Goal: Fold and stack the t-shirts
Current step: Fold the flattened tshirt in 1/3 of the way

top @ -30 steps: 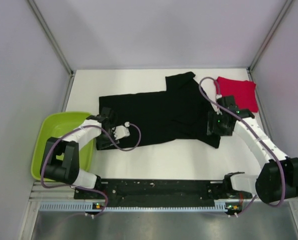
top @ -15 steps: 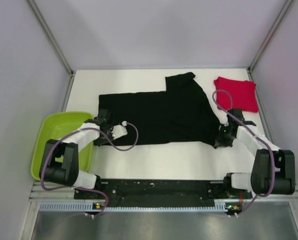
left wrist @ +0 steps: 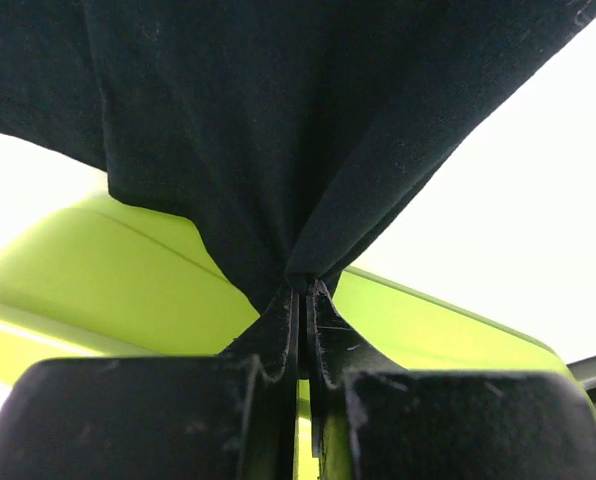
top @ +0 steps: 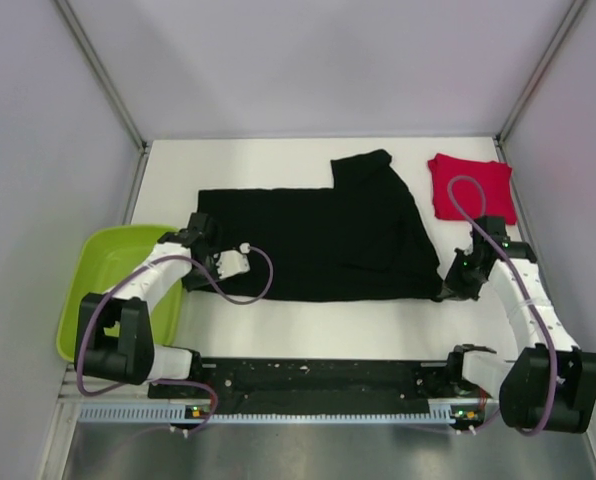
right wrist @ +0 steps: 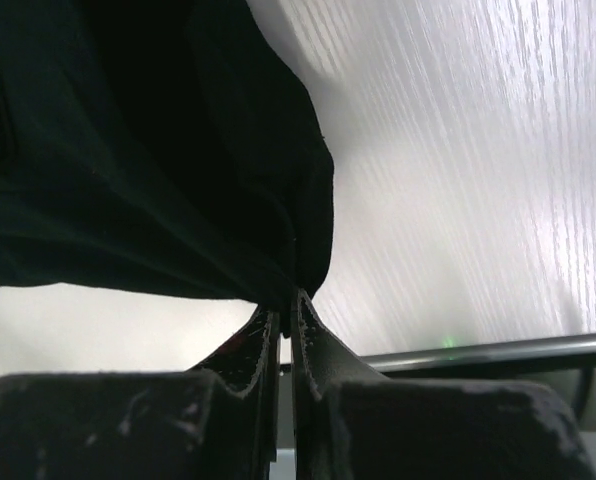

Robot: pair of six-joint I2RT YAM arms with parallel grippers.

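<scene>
The black t-shirt (top: 308,240) lies spread across the middle of the white table, with one sleeve pointing to the back. My left gripper (top: 191,279) is shut on its near left corner; in the left wrist view the cloth (left wrist: 278,120) bunches into the closed gripper (left wrist: 305,290). At the near right corner my right gripper (top: 446,292) is also shut on the shirt, and the fabric (right wrist: 128,150) hangs from the pinched gripper (right wrist: 286,295). The red t-shirt (top: 471,187) rests as a folded square at the back right, touched by neither arm.
A lime-green tray (top: 108,270) sits at the left table edge, just beside my left arm, and its rim (left wrist: 108,290) shows behind the left fingers. Grey walls close in the table on three sides. A metal rail (right wrist: 498,350) runs along the near edge.
Both grippers closed on the black shirt's near corners. The right arm came down from the shirt's right side to its near right corner. The shirt's near edge now lies straighter and closer to the front.
</scene>
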